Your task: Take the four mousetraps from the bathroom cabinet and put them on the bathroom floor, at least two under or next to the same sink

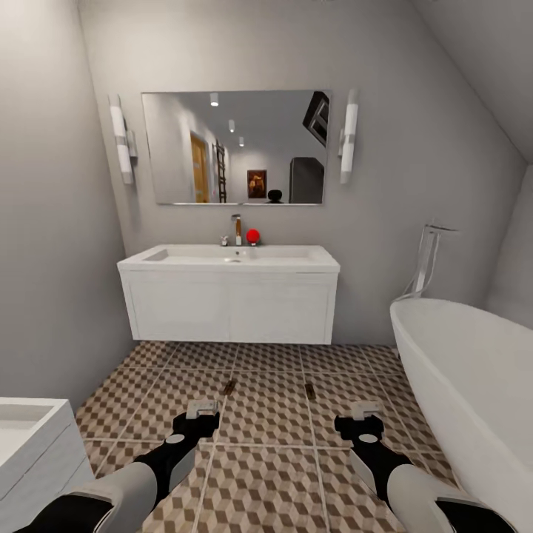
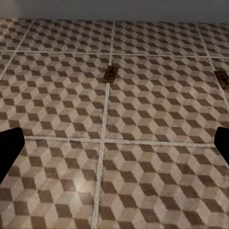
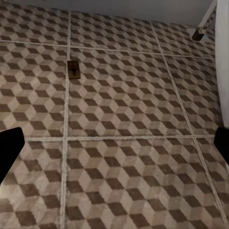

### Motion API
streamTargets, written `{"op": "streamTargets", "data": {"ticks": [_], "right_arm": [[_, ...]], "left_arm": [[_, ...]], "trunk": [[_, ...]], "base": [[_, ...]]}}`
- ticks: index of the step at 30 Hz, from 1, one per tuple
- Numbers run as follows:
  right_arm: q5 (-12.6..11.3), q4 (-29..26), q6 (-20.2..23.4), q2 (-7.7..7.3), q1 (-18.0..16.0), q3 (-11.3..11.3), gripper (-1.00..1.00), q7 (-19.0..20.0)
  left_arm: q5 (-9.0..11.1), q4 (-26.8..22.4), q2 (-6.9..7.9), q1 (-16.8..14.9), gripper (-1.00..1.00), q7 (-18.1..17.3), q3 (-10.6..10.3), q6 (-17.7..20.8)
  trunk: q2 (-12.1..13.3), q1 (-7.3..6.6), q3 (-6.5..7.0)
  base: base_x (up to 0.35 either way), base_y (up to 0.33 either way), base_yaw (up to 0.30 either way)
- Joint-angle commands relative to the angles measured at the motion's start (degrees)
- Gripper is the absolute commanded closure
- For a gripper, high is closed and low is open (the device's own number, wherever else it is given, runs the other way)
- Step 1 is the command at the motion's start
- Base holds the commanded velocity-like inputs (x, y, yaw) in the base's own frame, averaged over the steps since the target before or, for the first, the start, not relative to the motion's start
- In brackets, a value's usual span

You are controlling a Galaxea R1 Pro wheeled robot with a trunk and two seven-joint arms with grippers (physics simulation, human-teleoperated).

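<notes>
From the head camera, two mousetraps lie on the bathroom floor (image 1: 281,444) in front of the bathroom sink (image 1: 229,257): the left mousetrap (image 1: 230,386) and the right mousetrap (image 1: 310,391), well apart. The left gripper (image 1: 201,409) and right gripper (image 1: 366,410) hover above the tiles, both empty.

The left wrist camera looks down on one trap beside a grout line; its fingers (image 2: 9,148) stand spread wide.

The right wrist camera sees the other; its fingers (image 3: 9,145) are likewise spread.

The traps look light, stiff and thin, probably best pinched across the board's long edges, clear of the spring wire
</notes>
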Motion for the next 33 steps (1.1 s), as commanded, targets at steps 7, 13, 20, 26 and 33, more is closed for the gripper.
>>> {"op": "streamTargets", "data": {"ticks": [7, 13, 20, 26, 33], "right_arm": [[0.6, 0.1, -0.2, 0.01, 0.0, -0.5, -1.0, -0.2], [0.6, 0.2, -0.2, 0.0, 0.0, -0.5, -1.0, -0.2], [0.7, 1.4, -0.3, -0.06, 0.0, -0.5, -1.0, -0.2], [0.8, 1.7, -0.3, -0.08, 0.0, -0.5, -1.0, -0.2], [0.8, 1.8, -0.4, -0.1, 0.0, -0.5, -1.0, -0.2]], "left_arm": [[0.6, 0.3, -0.01, 0.0, -1.0, 0.1, -0.5, -0.2], [0.6, 0.3, -0.03, 0.0, -1.0, 0.1, -0.5, -0.2], [0.6, 0.4, 0.01, 0.0, -1.0, 0.1, -0.5, -0.2], [0.6, 0.4, 0.03, 0.0, -1.0, 0.1, -0.5, -0.2], [0.7, 0.4, 0.04, 0.0, -1.0, 0.1, -0.5, -0.2]], "trunk": [[2.8, -1.55, 1.2], [5.2, -2.87, 2.28], [8.0, -4.41, 3.53], [10.4, -5.73, 4.61], [13.2, -7.26, 5.87]], "base": [[0.0, 0.0, 0.0], [0.0, 0.0, 0.0], [0.0, 0.0, 0.0], [0.0, 0.0, 0.0], [0.0, 0.0, 0.0]]}}
